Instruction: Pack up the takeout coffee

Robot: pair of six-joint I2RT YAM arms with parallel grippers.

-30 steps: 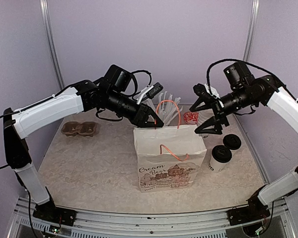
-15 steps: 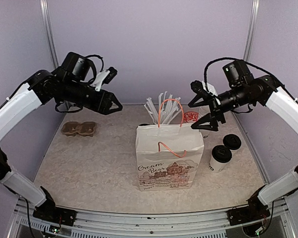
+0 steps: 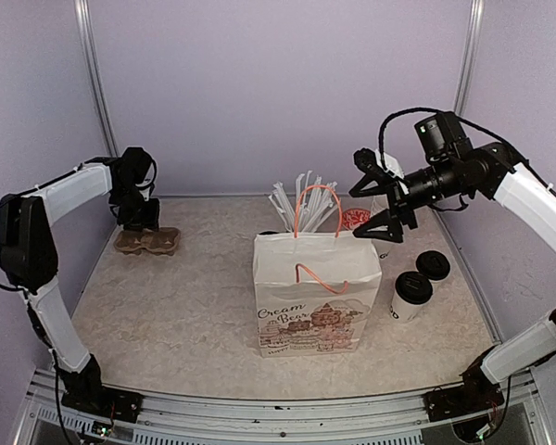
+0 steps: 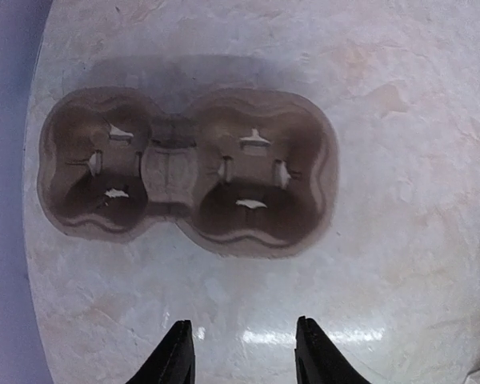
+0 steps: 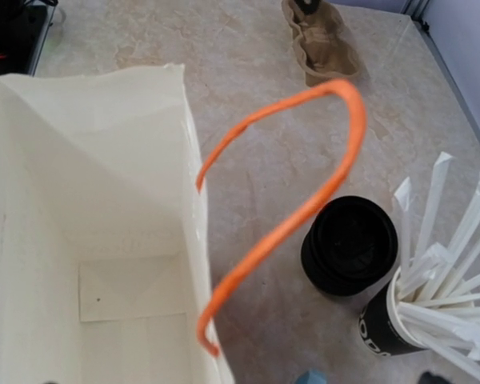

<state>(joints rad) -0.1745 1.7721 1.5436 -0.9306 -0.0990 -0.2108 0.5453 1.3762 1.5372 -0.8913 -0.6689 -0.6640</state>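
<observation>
Two lidded cups are standing just right of the bag, outside it. The right gripper is hovering above the bag's right rear corner, jaws spread, empty. The left gripper is hanging well left of the bag over the carrier, jaws parted.

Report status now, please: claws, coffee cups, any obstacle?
Left claw open, above cup carrier. Right claw open, above paper bag rim. Front coffee and rear coffee stand right of bag, not packed. Bag empty, mouth open.
</observation>
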